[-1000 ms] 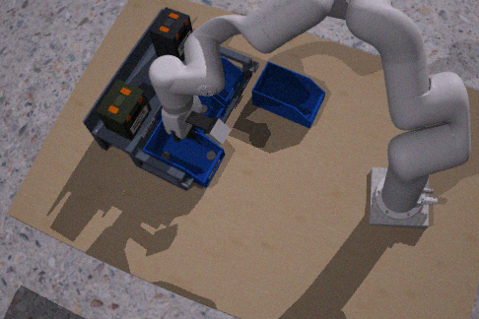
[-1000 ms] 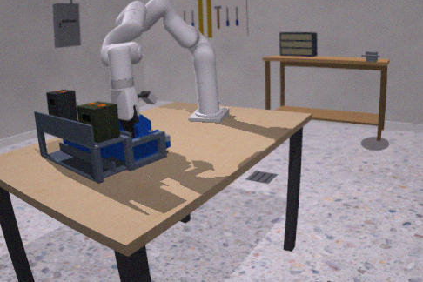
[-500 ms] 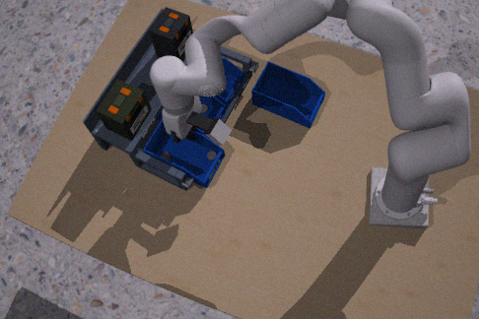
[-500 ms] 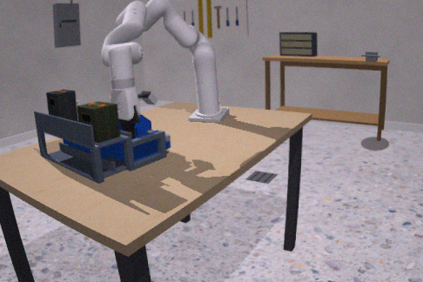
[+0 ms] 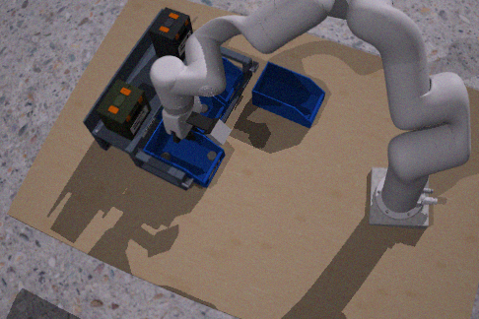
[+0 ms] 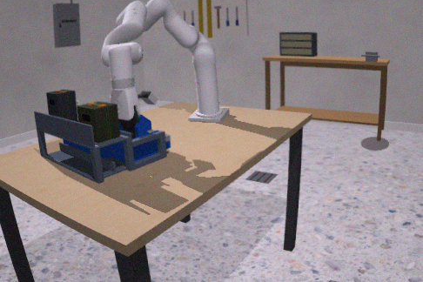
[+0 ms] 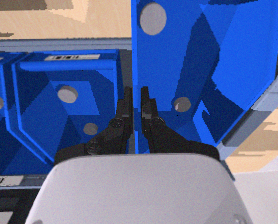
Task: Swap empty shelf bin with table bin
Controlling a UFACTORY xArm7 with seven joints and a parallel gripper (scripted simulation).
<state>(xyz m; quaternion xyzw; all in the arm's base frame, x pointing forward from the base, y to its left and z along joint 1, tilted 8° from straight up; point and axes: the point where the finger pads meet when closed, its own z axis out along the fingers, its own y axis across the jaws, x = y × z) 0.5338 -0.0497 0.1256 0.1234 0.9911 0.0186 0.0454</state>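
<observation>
A blue open bin with grey round parts (image 5: pixel 183 155) sits in the near end place of the grey shelf (image 5: pixel 129 83), its front at the lip. In the wrist view this bin (image 7: pixel 200 75) fills the right side, and its side wall runs between my fingers. My gripper (image 5: pixel 177 134) reaches down into it, and the fingers stand slightly apart, one on each side of that wall with a small gap, so it is open. The empty blue bin (image 5: pixel 288 94) stands on its base on the table, to the right of the shelf.
More blue bins (image 5: pixel 224 83) sit in the shelf beside the filled one; one with parts shows in the wrist view (image 7: pixel 65 110). Two dark boxes (image 5: pixel 122 107) (image 5: pixel 170 31) stand on the shelf's top board. The arm's base (image 5: pixel 400 201) is at the table's right.
</observation>
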